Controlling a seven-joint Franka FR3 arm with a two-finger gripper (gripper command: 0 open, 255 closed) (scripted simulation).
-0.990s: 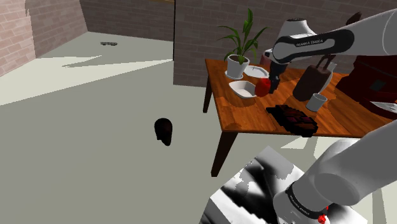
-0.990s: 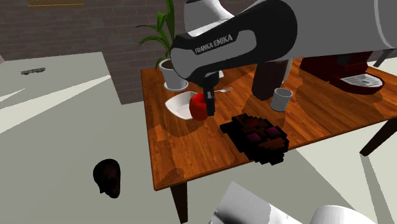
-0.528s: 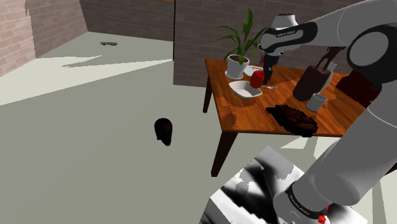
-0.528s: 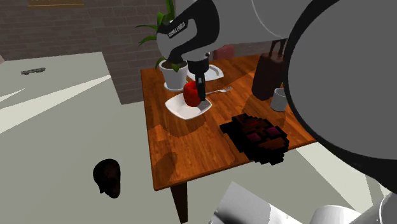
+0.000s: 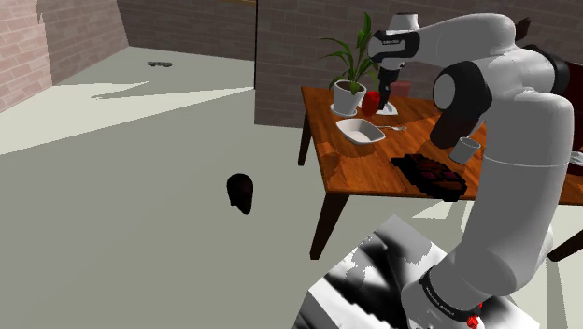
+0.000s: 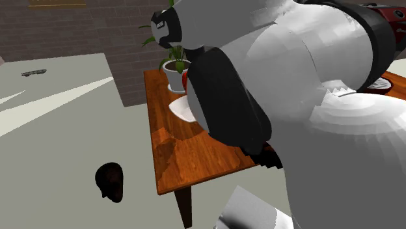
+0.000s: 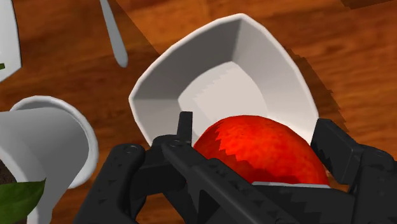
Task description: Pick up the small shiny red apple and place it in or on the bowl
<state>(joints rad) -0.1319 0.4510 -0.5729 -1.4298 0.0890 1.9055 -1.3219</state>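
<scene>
Clasping the red apple between its two black fingers, the gripper hangs over the white bowl; the apple is held in the air above the bowl and does not rest in it; just beside the bowl stand a white plant pot and a grey utensil handle, both on the wooden surface. In the shoulder view the stand lies nearest, at the lower right; a dark rounded object sits on the floor, apart from the surface; on the surface's near edge lies a dark tray, with a white cup just behind it; farther on comes the bowl, then the raised apple, near the pot's green leaves; a brick wall closes the scene.
</scene>
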